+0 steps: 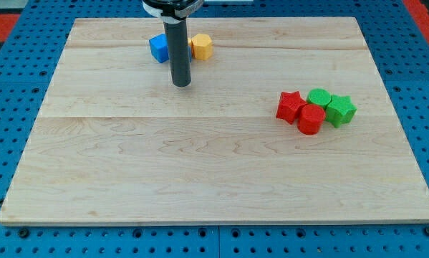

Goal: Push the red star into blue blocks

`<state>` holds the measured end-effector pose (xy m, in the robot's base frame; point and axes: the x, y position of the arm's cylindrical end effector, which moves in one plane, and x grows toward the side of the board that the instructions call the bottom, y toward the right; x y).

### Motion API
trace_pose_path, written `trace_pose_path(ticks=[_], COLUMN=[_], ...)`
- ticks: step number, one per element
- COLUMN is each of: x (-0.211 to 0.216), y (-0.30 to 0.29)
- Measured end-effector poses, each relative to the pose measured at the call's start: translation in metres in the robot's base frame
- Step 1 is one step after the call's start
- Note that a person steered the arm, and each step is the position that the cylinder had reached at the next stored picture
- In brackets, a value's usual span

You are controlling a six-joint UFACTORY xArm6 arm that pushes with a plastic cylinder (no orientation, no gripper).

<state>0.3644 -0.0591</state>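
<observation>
The red star (290, 105) lies at the view's right, at the left end of a tight cluster. Touching it are a red cylinder (311, 119) and a green round block (319, 98), with a green star (340, 110) to their right. A blue block (158, 48) sits near the view's top, left of centre, partly hidden behind the rod. My tip (181, 83) rests on the board just below and right of the blue block, far to the left of the red star.
A yellow block (201, 46) and an orange sliver beside it sit just right of the rod near the top. The wooden board (214, 179) lies on a blue pegboard surface (6, 107).
</observation>
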Motion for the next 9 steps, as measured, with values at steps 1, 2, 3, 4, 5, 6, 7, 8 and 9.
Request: trace_pose_path(ticks=[1, 2, 3, 4, 5, 6, 7, 8, 9], x=[0.000, 0.001, 0.107, 0.212, 0.218, 0.177, 0.114, 0.067, 0.039], y=[0.000, 0.030, 0.016, 0.076, 0.209, 0.282, 0.266, 0.209, 0.155])
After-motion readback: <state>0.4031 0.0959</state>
